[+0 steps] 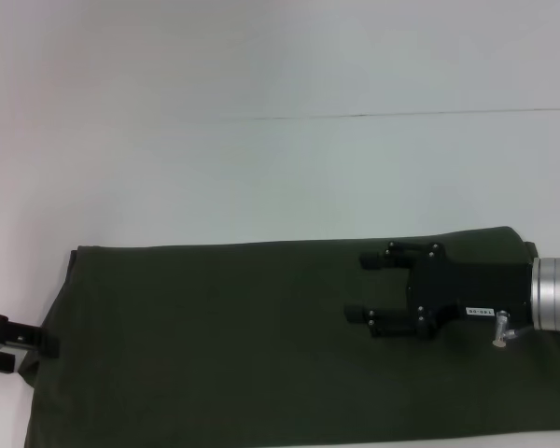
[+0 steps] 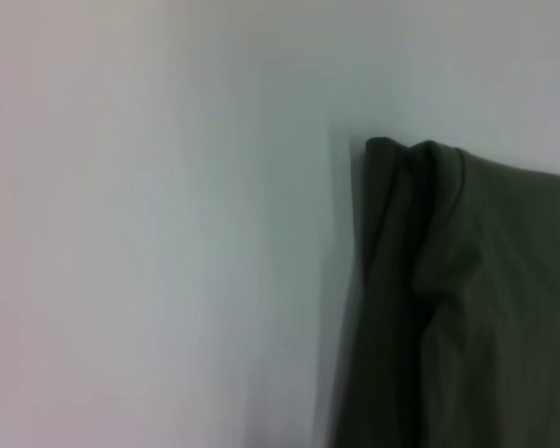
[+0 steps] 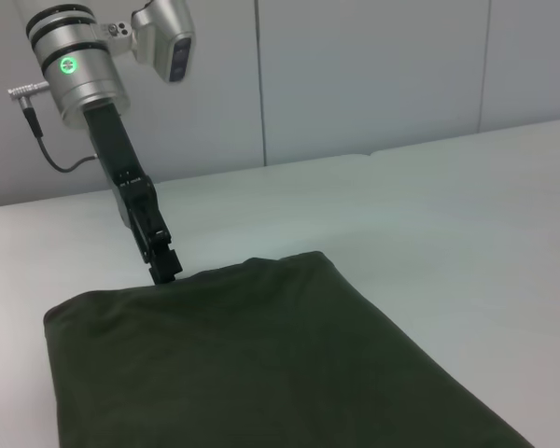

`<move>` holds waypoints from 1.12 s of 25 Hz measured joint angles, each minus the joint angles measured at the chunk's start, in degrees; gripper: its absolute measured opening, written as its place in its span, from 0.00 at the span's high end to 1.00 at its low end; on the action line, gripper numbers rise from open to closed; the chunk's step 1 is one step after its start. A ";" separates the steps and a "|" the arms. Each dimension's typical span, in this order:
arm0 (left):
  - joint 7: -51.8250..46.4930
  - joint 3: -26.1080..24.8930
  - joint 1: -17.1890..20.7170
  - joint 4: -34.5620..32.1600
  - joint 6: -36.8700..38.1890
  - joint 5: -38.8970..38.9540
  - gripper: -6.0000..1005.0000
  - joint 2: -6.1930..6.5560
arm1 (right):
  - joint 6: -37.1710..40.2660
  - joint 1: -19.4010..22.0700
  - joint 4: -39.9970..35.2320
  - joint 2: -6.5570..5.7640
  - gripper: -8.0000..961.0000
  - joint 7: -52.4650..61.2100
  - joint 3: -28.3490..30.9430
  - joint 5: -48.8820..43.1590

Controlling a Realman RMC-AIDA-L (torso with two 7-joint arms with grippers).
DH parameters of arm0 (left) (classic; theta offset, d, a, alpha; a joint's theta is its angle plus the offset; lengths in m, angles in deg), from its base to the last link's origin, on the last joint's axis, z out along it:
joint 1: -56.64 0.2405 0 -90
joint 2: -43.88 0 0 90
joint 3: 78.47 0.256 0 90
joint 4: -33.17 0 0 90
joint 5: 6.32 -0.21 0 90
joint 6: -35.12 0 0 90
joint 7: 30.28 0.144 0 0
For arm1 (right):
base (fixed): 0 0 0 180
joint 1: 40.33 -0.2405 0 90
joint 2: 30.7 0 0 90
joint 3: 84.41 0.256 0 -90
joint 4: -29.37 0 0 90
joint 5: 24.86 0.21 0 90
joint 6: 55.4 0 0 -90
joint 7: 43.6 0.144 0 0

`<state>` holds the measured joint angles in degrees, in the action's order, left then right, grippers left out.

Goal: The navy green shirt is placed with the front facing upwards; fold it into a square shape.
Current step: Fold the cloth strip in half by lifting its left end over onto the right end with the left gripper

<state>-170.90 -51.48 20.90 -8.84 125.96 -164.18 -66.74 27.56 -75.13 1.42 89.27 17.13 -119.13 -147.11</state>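
White desk: navy green shirt runs left-right, right gripper released over its right part, left gripper at its left edge, jaws unclear.

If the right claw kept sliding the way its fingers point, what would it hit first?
Probably nothing solid: the right gripper points left across the navy green shirt. The left gripper waits at the far edge, likely off that line; height is unclear.

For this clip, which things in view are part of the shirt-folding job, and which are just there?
Part of the job:
- navy green shirt, lying flat as a plain dark green band
- left tool, at the shirt's left edge
- right tool, open, above the shirt's right part

Just there:
- white table
- wall panels behind the table
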 joint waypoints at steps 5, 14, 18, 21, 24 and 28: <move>-0.21 0.66 -0.06 0.12 -0.42 0.00 0.17 -0.19 | -0.03 -0.07 0.00 0.00 0.16 0.00 0.00 -0.07; -0.33 0.79 -0.28 0.36 -0.80 0.00 0.17 -0.35 | -0.14 -0.09 0.08 0.00 0.16 0.00 0.00 -0.18; -0.36 0.79 -0.35 0.64 -0.84 0.00 0.17 -0.39 | -0.18 -0.10 0.09 0.00 0.16 0.00 0.00 -0.20; -0.63 0.78 -0.40 0.72 -0.70 0.15 0.17 -0.47 | -0.18 -0.09 0.09 0.00 0.16 0.00 0.00 -0.20; -0.77 0.79 -0.59 1.11 -0.59 0.31 0.17 -0.48 | -0.18 -0.09 0.08 0.00 0.16 0.05 0.00 -0.20; -0.79 0.78 -0.91 1.88 -0.49 0.38 0.17 -0.47 | -0.17 -0.09 0.09 0.00 0.16 0.08 0.00 -0.20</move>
<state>-171.69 -50.69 19.99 -6.96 125.47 -163.80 -67.22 27.38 -75.23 1.51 89.27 17.21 -119.13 -147.31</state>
